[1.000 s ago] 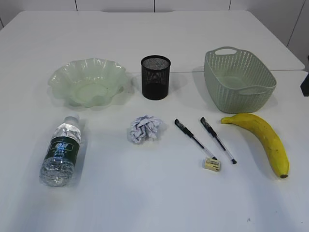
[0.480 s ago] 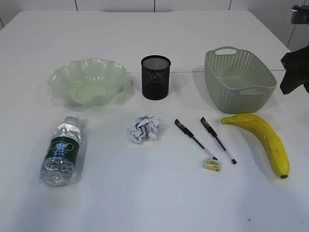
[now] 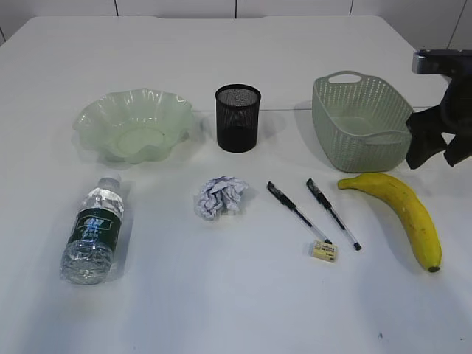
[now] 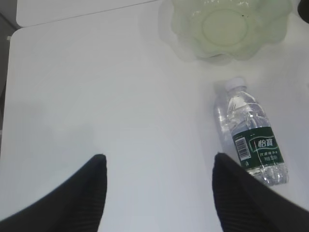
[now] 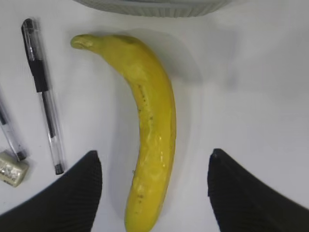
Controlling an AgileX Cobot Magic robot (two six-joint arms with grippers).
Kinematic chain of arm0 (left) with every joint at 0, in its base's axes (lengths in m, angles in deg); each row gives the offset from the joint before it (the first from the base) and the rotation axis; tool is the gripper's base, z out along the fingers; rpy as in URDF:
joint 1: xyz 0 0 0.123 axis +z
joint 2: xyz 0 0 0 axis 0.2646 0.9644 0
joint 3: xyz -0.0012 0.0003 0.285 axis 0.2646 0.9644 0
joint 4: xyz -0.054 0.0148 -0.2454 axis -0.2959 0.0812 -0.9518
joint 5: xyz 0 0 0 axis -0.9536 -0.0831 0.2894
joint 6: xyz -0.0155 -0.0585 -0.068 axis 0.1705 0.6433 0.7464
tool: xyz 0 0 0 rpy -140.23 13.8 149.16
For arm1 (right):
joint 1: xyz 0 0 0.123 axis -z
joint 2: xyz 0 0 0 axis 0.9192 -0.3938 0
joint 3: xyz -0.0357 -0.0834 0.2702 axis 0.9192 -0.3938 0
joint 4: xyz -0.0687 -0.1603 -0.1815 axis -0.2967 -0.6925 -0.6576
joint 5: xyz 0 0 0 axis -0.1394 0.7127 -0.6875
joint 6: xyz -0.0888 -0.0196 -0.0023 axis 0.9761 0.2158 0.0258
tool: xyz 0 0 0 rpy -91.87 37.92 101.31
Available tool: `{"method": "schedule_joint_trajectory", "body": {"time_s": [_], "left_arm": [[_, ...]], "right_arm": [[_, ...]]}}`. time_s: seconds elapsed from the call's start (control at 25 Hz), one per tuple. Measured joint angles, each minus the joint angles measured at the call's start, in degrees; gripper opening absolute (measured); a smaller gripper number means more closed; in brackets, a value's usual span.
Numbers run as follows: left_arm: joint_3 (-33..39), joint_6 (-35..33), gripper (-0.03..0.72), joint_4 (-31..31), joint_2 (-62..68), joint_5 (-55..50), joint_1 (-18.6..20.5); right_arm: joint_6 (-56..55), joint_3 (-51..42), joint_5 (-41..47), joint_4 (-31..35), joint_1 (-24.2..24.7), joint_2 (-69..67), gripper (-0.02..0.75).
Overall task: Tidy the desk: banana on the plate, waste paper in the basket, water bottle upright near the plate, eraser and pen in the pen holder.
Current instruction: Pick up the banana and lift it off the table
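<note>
White table (image 3: pixel 221 310) carries all task items, none yet sorted. Banana (image 3: pixel 405 214) lies flat at the right, stem end just beside the basket (image 3: pixel 363 122), not on the plate (image 3: pixel 135 124). Plate sits at the rear left, bare. Bottle (image 3: pixel 92 232) lies on its side in front of the plate, cap toward it. Crumpled paper (image 3: pixel 219 197) rests near the centre, well apart from the basket. Two pens (image 3: pixel 299 212) lie slanted and side by side between paper and banana; the eraser (image 3: pixel 324 251) sits at the tip of the left pen. Mesh holder (image 3: pixel 237 118) stands upright between plate and basket, apart from pens and eraser.

Right tool (image 5: pixel 153 193) hangs over the banana, fingers (image 5: pixel 72 198) spread to either side of the fruit, no contact seen; in the exterior view it shows at the right edge beside the basket. Left tool (image 4: pixel 159 193) is spread over bare table left of the bottle, holding nothing; it is out of the exterior view.
</note>
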Motion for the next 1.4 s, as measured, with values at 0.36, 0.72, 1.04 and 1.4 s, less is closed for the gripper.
{"method": "schedule_joint_trajectory", "body": {"time_s": [0.36,0.72,1.04,1.4], "left_arm": [[0.0,0.0,0.483,0.0,0.0,0.1,0.0],[0.0,0.3,0.478,-1.2,0.0,-0.4,0.0],[-0.3,0.3,0.478,-1.6,0.1,-0.4,0.0],[-0.3,0.3,0.474,-2.2,0.1,-0.4,0.0]], "right_arm": [[1.5,5.4,-1.0,0.0,0.0,-7.0,0.512],[3.0,8.7,-1.0,1.3,0.0,-10.7,0.512],[3.9,8.7,-0.3,3.4,0.0,-12.8,0.512],[6.3,8.8,-0.1,4.2,-1.7,-15.2,0.513]]}}
